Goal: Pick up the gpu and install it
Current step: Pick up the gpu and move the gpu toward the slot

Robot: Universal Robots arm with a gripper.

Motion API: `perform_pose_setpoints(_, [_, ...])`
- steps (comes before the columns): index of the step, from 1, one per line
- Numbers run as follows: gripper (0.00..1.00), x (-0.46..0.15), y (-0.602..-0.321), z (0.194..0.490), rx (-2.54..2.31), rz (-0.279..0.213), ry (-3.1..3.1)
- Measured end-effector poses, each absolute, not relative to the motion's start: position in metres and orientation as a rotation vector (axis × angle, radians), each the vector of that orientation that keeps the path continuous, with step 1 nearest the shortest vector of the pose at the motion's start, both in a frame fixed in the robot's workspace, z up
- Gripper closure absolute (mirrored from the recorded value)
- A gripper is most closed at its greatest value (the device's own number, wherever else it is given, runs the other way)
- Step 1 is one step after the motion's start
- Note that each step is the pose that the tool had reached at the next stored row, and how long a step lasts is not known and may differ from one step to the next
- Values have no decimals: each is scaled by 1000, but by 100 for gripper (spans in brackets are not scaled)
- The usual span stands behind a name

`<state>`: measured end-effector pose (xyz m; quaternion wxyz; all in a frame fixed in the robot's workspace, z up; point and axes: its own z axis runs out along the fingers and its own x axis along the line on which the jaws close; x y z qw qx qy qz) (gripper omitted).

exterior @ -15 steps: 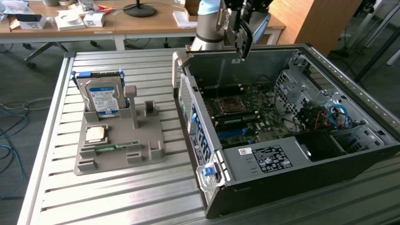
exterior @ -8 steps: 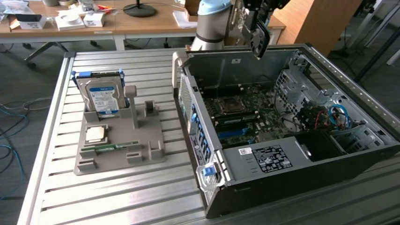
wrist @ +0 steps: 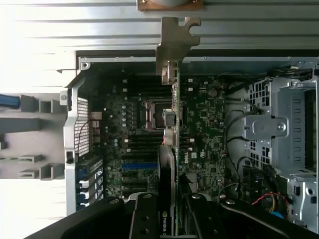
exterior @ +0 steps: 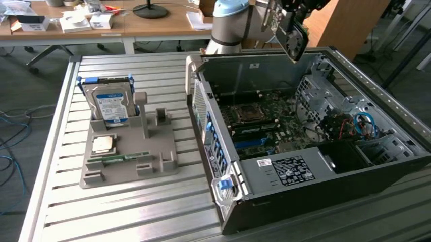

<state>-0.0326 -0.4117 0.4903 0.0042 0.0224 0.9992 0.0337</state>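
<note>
One gripper point(wrist: 170, 214) was clamped on the gpu point(wrist: 174, 119), holding it on edge in the air above the open computer case point(exterior: 256, 68), over the motherboard point(exterior: 269, 118), not yet seated.

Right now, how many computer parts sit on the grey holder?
3: hard drive standing at the back, square processor chip lying flat in the middle, green memory stick nearest the camera. The posts could hide something small.
</note>
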Motion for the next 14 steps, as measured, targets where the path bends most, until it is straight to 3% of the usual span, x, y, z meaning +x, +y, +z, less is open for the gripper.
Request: perform_pose_setpoints(14, [74, 3, -412, 490, 70, 111, 3131])
